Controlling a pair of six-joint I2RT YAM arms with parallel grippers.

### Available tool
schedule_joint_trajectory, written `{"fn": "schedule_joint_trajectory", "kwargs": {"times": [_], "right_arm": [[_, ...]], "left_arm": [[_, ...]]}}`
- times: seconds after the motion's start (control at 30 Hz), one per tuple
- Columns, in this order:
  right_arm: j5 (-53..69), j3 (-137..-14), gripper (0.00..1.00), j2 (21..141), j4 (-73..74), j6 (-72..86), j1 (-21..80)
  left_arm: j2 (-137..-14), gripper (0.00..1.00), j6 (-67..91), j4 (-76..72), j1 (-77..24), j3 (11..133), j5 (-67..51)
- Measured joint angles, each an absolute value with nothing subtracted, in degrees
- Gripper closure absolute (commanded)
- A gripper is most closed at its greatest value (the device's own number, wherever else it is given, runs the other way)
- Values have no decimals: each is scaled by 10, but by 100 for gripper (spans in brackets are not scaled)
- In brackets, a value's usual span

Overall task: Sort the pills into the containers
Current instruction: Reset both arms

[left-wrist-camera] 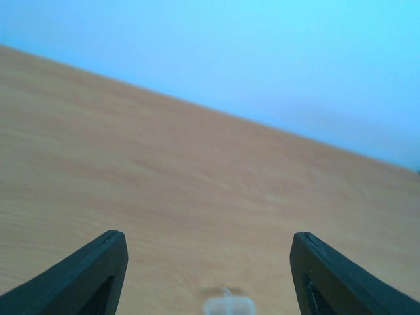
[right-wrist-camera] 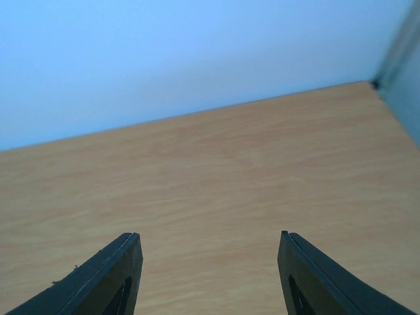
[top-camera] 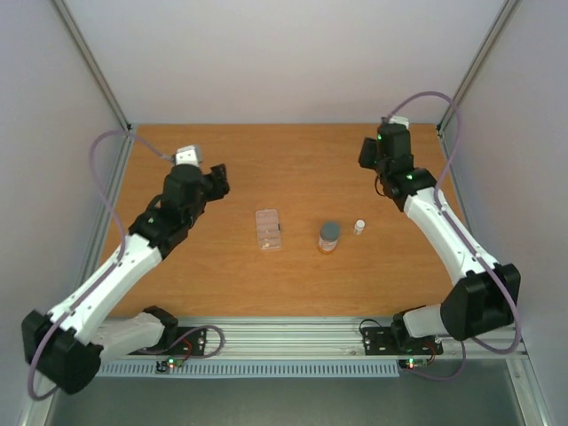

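Robot lab test cell, not a home or shop. Wood-top bench [top-camera: 266,284] is boxed in by plain white panels [top-camera: 266,53] at 9, 12 and 3 o'clock, with aluminium extrusion posts [top-camera: 89,58] at the far corners. A slotted aluminium rail [top-camera: 293,333] runs along the 6 o'clock edge, with two arms [top-camera: 115,275] bolted to it. Exposed boards with green LEDs [top-camera: 169,364] sit at the bases, and pale purple cable loops [top-camera: 102,177] hang loose. Wrist views show the same wood top and blank wall.
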State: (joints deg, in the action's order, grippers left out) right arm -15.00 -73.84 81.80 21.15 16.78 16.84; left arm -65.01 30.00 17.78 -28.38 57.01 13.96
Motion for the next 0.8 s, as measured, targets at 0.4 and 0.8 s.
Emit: {"fn": "schedule_joint_trajectory", "kwargs": {"times": [0.4,0.8], "right_arm": [[-250,-516,2,599,166,158,100],[-262,-506,1,589,201,192,100]], "left_arm": [[-472,15,248,84,-261,353,382],[-400,10,210,71,-255,317,437]]}}
